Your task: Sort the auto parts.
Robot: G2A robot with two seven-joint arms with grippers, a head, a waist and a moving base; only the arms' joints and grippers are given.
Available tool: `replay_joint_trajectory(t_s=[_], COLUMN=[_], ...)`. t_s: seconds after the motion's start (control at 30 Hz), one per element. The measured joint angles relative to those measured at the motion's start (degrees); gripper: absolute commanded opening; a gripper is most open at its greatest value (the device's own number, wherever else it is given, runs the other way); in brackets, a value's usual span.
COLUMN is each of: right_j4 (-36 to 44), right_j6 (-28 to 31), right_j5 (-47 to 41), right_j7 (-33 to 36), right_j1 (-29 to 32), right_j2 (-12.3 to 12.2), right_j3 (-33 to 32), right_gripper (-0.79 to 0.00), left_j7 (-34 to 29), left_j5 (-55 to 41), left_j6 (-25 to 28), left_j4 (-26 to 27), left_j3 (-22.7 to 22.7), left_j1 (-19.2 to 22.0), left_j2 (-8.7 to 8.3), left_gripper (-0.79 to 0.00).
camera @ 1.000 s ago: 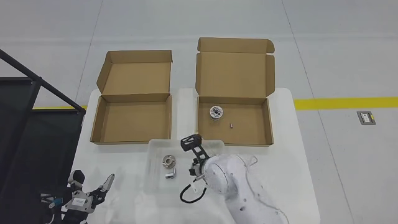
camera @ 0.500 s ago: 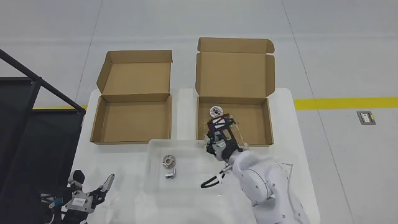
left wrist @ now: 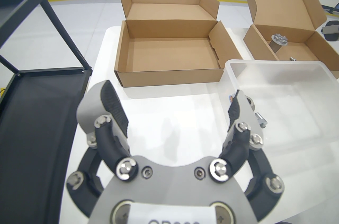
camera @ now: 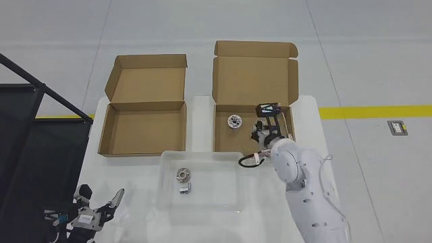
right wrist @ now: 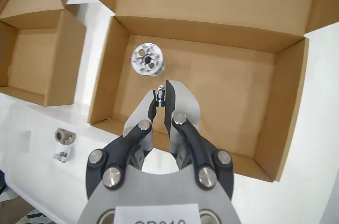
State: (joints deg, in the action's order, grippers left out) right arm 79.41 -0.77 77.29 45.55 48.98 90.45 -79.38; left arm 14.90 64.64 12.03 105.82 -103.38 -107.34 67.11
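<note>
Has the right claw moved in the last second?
Yes. The right claw, holding a bolt, went rightward from over the clear tray to over the right-hand cardboard box.

Bright even overhead light, soft faint shadows, glare on white table [left wrist: 164,108], wrist views bowed at edges

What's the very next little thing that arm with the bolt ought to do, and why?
Probably lower a little and open the jaws to drop the threaded bolt into the right-hand cardboard box. The jaws are shut on it above that box's floor, near the round flanged part already inside.
</note>
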Motion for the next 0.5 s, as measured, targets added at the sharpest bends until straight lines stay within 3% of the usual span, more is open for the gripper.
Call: replay_joint_trajectory(t_s=[0.27,0.5], right_j4=[-20.56,-32.16], right_j6=[-2.24,1.42], right_j5=[1.97,0.67], right_j7=[2.11,5.29], right_j1=[-11.58,-18.18], right_j2=[-0.06,-0.31], right_j3=[0.39,0.55], right_gripper=[-0.785,-0.785], left_j7=[0.0,0.0], left_j5=[0.0,0.0], left_j6=[0.0,0.0], left_j4=[0.0,0.0], left_j3=[0.0,0.0], left_j1=[0.0,0.0], left_j2=[0.0,0.0], left_gripper=[0.0,0.0])
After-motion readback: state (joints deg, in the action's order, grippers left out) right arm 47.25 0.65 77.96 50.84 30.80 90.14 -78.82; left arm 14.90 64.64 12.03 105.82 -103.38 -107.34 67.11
